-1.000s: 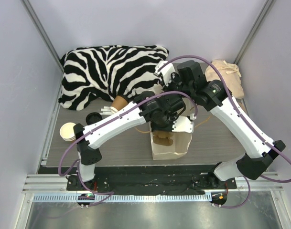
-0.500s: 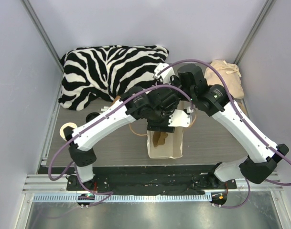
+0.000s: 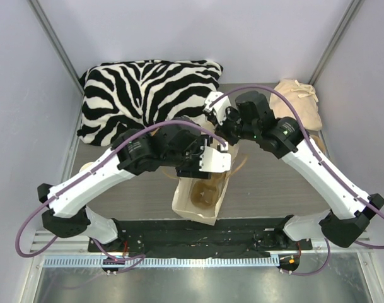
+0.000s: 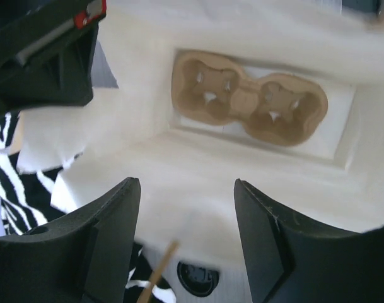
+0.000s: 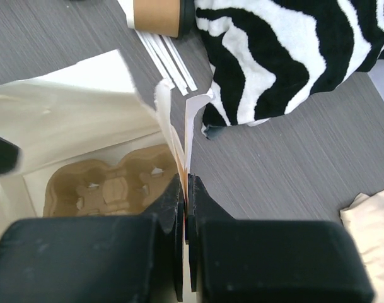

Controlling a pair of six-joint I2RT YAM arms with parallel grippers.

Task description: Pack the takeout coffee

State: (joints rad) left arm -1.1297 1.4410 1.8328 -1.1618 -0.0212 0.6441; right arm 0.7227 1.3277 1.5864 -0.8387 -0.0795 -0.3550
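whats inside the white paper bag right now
A brown two-cup carrier lies flat on the floor of the white bag, both wells empty, nothing else showing. The bag's slumped walls cover the floor's near edge.

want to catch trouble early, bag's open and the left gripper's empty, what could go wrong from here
The right gripper holds the bag only by a thin pinch of rim; that could slip or tear. The takeout coffee lies on its side by the zebra pillow, so it may roll or spill when grasped.
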